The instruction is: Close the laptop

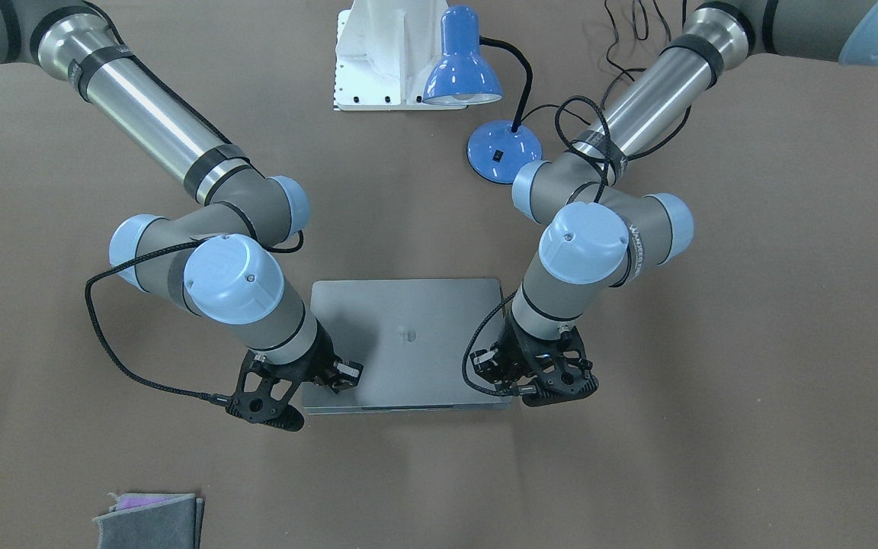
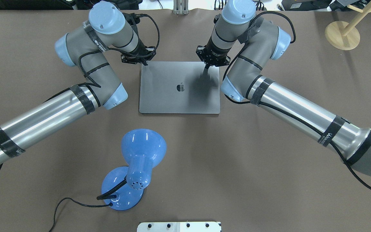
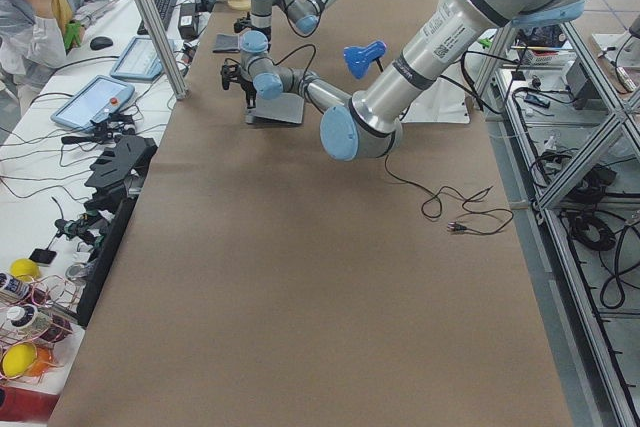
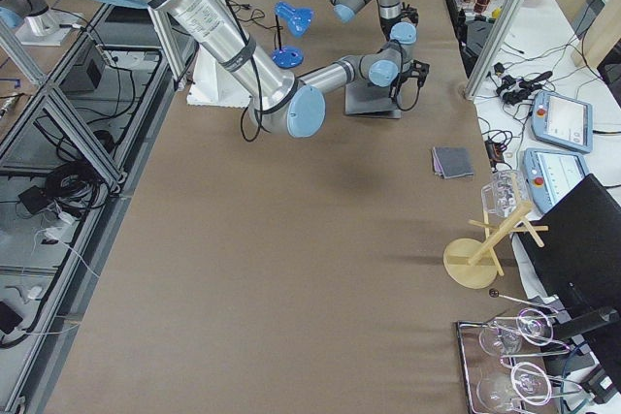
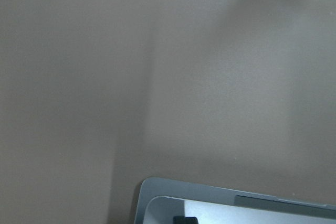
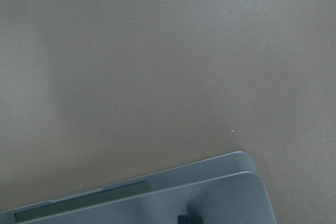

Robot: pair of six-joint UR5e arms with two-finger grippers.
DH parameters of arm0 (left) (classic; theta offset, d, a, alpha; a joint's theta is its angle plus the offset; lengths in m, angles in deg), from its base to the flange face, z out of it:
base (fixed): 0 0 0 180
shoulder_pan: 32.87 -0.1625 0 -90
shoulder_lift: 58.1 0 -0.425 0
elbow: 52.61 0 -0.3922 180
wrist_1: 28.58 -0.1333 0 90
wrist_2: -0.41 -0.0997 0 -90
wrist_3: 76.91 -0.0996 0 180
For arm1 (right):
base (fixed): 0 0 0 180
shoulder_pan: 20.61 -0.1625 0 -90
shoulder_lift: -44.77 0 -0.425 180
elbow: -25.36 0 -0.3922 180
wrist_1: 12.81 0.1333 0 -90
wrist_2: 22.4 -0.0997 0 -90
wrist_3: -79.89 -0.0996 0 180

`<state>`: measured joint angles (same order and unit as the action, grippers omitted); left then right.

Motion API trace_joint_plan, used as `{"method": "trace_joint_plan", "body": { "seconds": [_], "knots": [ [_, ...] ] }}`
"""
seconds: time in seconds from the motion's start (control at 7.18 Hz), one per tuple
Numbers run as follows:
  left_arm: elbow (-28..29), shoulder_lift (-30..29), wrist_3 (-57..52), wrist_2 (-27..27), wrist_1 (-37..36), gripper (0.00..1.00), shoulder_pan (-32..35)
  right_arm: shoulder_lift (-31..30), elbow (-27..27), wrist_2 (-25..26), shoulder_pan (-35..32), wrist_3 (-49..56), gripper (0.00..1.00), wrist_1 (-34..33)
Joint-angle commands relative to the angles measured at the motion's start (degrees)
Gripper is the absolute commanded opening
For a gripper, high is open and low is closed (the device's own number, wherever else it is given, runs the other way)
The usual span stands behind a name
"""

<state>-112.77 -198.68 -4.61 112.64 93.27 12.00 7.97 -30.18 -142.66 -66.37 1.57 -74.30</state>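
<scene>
The space-grey laptop point(image 2: 179, 87) lies on the brown table with its lid slightly open and the apple logo up. A thin dark seam shows along its front edge in the front-facing view point(image 1: 408, 335). My left gripper point(image 2: 145, 62) is shut, its tip on the lid's far-left corner in the overhead view. My right gripper point(image 2: 206, 68) is shut, its tip on the lid near the far-right corner. Each wrist view shows a lid corner over the base point(image 5: 210, 208) point(image 6: 157, 198) with a black fingertip point(image 5: 185, 220) point(image 6: 189, 219) at the bottom edge.
A blue desk lamp point(image 2: 140, 154) with its cable stands on the robot's side of the laptop. A white base block point(image 1: 378, 53) is behind it. A grey felt pouch point(image 1: 149, 520) lies near the operators' edge. A wooden stand point(image 2: 342, 34) is far right.
</scene>
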Motion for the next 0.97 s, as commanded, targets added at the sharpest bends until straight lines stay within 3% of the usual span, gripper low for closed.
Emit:
{"method": "trace_joint_plan", "body": {
  "seconds": [0.0, 0.28, 0.42, 0.56, 0.7, 0.84],
  "knots": [
    [1.10, -0.13, -0.14, -1.40, 0.93, 0.00, -1.10, 0.42, 1.66, -2.16, -0.03, 0.01, 0.00, 0.76],
    [-3.44, 0.04, -0.05, -0.71, 0.32, 0.00, 0.38, -0.80, -3.22, -7.68, -3.71, 0.45, 0.00, 0.23],
    [-11.74, 4.57, -0.40, 5.83, -4.21, 0.00, 3.18, -7.77, -11.79, -14.85, -8.77, 0.54, 0.00, -0.03],
    [-21.05, 11.23, -3.01, 13.63, -7.57, 0.00, 7.90, -17.33, -22.23, -18.83, -14.22, 3.85, 0.00, -0.12],
    [-30.10, 19.91, -7.56, 17.45, -8.90, 0.00, 11.61, -26.91, -31.73, -20.18, -17.40, 8.84, 0.00, -0.99],
    [-36.72, 26.43, -14.39, 20.71, -11.88, 0.30, 15.99, -34.23, -37.22, -22.80, -21.70, 14.80, 0.00, -1.96]
  ]
}}
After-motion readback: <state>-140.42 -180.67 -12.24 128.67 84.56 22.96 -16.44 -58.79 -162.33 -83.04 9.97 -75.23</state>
